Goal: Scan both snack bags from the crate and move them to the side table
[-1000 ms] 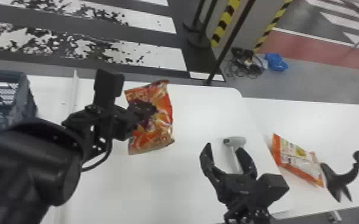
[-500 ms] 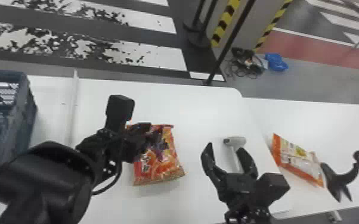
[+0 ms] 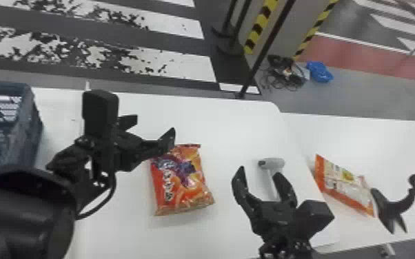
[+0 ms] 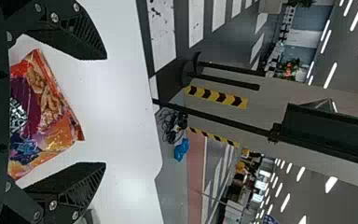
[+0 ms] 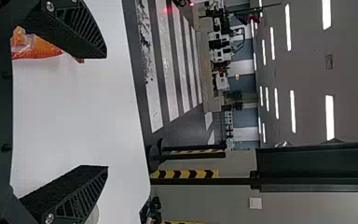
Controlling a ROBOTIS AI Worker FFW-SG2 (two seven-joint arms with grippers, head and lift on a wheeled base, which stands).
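Note:
An orange and purple snack bag point(image 3: 182, 180) lies flat on the white table, with my left gripper point(image 3: 153, 132) open at its far left corner and holding nothing. In the left wrist view the bag point(image 4: 44, 109) lies beneath my left gripper point(image 4: 103, 111). My right gripper point(image 3: 260, 172) stands open over the table between that bag and the side table. In the right wrist view, nothing is between the fingers of my right gripper point(image 5: 106, 112). On the side table rests the second snack bag point(image 3: 344, 184), orange and white.
A grey handheld scanner point(image 3: 273, 164) stands just beyond my right gripper. At the far left is a dark blue crate point(image 3: 27, 127). A black bird-shaped stand point(image 3: 394, 206) sits beside the second bag. A dark pole point(image 3: 269, 44) rises behind the table.
The left gripper has let go of the orange and purple bag and drawn back to the left. That bag was moved nearer and now lies on the table. The right arm has kept still.

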